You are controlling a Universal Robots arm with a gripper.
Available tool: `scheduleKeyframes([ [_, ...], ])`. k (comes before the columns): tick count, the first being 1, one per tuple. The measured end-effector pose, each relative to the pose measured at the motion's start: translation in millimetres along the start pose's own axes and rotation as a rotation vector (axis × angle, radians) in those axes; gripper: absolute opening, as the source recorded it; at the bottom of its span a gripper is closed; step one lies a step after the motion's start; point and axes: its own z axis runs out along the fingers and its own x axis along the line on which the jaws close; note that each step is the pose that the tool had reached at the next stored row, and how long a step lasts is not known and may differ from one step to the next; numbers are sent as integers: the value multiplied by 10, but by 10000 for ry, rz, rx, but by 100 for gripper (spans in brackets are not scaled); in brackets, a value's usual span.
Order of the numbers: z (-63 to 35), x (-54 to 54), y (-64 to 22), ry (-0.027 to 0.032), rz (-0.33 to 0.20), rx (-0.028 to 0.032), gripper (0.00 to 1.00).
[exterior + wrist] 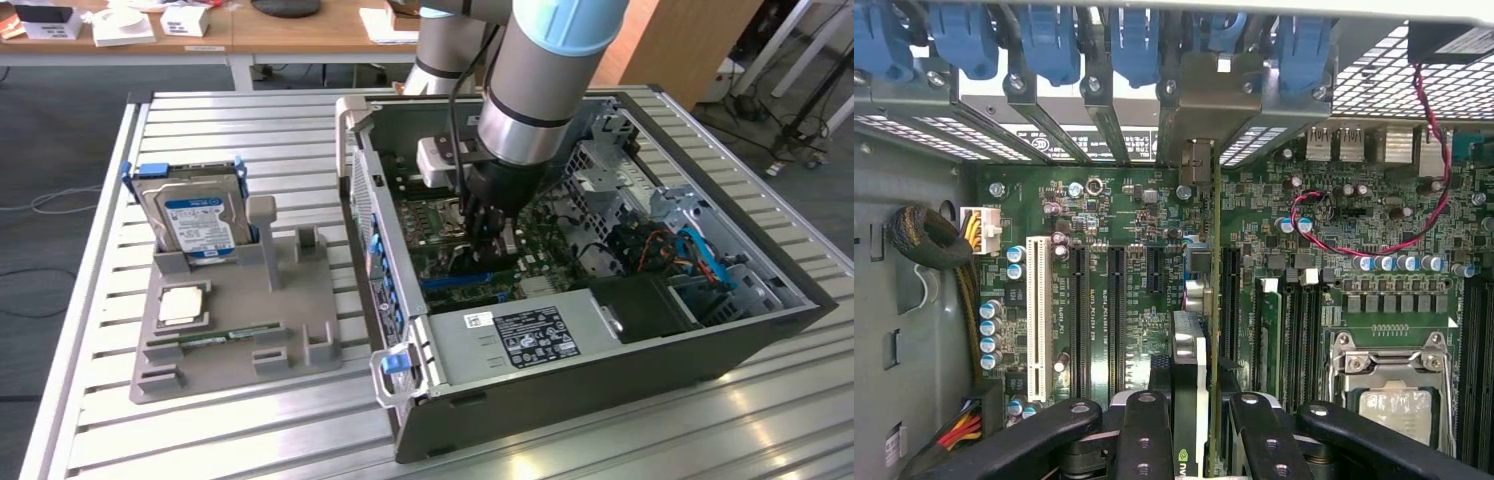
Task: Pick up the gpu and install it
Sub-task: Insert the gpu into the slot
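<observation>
My gripper [491, 243] reaches down inside the open computer case [601, 380], just above the motherboard [1114, 200]. In the wrist view the gpu [1192, 350] is edge-on, a thin dark card running between the black fingers [1144, 440]. Its silver bracket [1199, 95] stands against the case's rear slot wall. The gripper [1192, 445] is shut on the card. The card hangs over the long black expansion slots [1116, 300], in line with the slot beside them; I cannot tell whether its edge is touching the slot.
Blue slot latches [1054, 40] line the rear wall. A CPU socket [1389, 395], memory sticks and a red wire [1354, 248] lie close by. Outside the case, a grey holder [287, 320] carries a hard drive [200, 215]. The power supply [534, 335] fills the case's near end.
</observation>
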Motion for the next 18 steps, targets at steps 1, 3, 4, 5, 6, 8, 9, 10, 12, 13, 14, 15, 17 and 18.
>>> scheduleKeyframes([
  [1,0,4,0,1,0,0,27],
  [3,0,5,0,1,0,0,27],
  [4,0,7,0,1,0,0,27],
  [5,0,7,0,1,0,0,27],
  [6,0,7,0,1,0,0,27],
  [8,0,7,0,1,0,1,27],
  [9,0,7,0,-5,0,0,27],
  [10,0,7,0,-5,0,0,27],
  [12,1,7,0,-6,0,0,27],
  [13,3,8,0,-6,0,0,27],
  [14,5,8,0,-5,0,0,27],
  [15,6,8,0,-5,-1,0,27],
  [17,7,7,0,-6,0,0,27],
  [18,8,8,0,-5,0,0,27],
])
